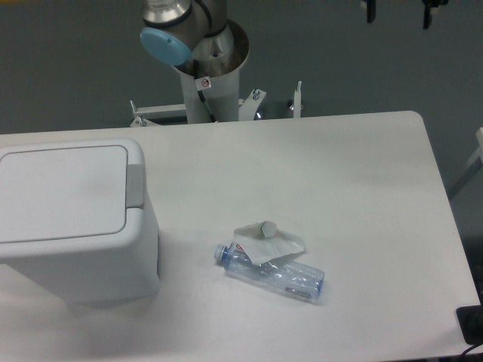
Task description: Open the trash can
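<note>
The trash can (75,256) is a large boxy white bin standing at the left of the table. Its flat rectangular lid (60,192) lies shut, and the grey push tab (136,183) is on its right edge. Only the two dark fingertips of my gripper (398,9) show, at the top right edge of the view. They are wide apart and hold nothing. They hang high above the table's far right part, far from the bin.
A crushed clear plastic bottle (275,273) with a blue cap lies in the middle of the white table (362,188), with a crumpled white wrapper (268,241) on it. The arm's base column (207,75) stands behind the far edge. A dark object (472,324) sits at the bottom right corner.
</note>
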Controlling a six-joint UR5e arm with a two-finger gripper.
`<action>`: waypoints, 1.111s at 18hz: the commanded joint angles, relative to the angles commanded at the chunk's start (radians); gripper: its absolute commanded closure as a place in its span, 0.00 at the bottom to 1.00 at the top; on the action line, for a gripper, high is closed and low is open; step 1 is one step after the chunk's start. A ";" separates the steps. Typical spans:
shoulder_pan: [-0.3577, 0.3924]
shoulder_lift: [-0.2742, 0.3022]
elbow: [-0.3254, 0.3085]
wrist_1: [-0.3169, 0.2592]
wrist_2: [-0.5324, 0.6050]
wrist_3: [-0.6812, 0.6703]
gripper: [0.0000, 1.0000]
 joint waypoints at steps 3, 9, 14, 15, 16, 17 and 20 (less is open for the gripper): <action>-0.002 0.002 -0.001 -0.002 -0.002 -0.021 0.00; -0.014 -0.005 0.000 -0.002 -0.093 -0.223 0.00; -0.067 -0.012 0.000 -0.002 -0.149 -0.458 0.00; -0.081 -0.011 -0.001 -0.002 -0.175 -0.533 0.00; -0.104 -0.008 -0.006 -0.003 -0.178 -0.629 0.00; -0.133 -0.003 -0.020 0.000 -0.173 -0.681 0.00; -0.196 -0.009 -0.015 0.002 -0.176 -0.796 0.00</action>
